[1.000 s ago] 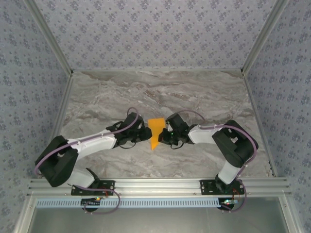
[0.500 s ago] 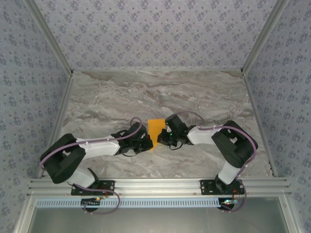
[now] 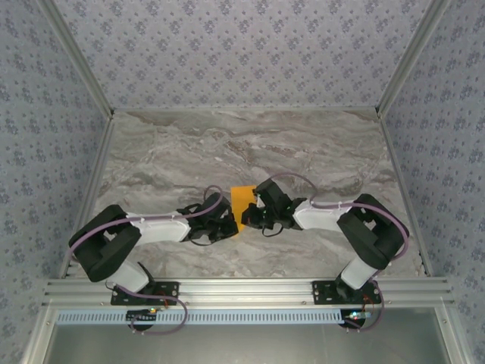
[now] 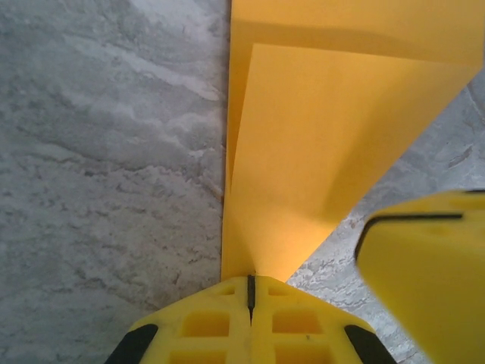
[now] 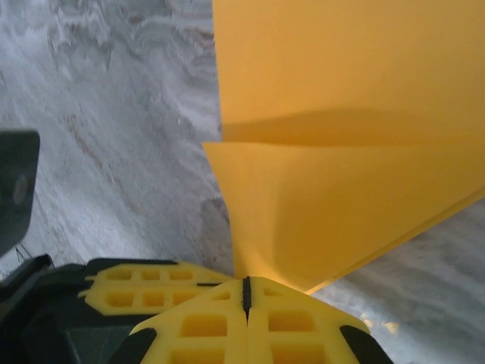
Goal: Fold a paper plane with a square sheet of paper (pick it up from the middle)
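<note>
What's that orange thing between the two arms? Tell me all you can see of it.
The orange paper is thin, plain, bright and unmarked, folded into overlapping layers with a straight crease. It sits near the middle of the marbled table. The left gripper and the right gripper each pinch a narrowing part of it from opposite sides, yellow jaws shut on it. Whether it touches the table is unclear.
</note>
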Controlling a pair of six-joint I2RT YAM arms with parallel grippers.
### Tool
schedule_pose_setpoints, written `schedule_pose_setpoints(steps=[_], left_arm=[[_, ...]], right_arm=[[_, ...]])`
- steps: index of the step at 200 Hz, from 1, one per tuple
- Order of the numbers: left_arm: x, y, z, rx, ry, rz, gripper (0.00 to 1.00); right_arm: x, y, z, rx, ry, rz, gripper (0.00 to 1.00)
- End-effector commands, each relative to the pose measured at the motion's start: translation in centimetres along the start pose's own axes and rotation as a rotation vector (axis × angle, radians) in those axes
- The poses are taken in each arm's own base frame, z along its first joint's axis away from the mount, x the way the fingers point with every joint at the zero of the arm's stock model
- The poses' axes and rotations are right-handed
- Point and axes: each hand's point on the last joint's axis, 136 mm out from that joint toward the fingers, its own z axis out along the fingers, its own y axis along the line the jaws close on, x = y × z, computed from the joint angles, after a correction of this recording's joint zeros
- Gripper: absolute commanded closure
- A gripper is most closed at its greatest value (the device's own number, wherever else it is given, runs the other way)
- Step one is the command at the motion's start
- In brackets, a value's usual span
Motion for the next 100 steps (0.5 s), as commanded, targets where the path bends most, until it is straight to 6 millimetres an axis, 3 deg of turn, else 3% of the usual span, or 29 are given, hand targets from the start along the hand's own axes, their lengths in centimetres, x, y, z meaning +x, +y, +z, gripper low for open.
schedule_pose_setpoints(steps=[1, 64, 100], left_arm=[[0.6, 1.2, 0.2, -0.071, 0.024, 0.005, 1.0], [1.4, 2.8, 0.1, -0.142, 0.058, -0.014, 1.0], [2.3, 4.8, 0.0, -0.229, 0.095, -0.033, 1.0]], right_arm=[[1.1, -0.7, 0.8, 0.018, 0.033, -0.009, 1.0], [1.1, -2.3, 2.1, 0.062, 0.056, 0.013, 1.0], [-0.3, -3.3, 1.5, 0.081, 0.037, 0.021, 1.0]])
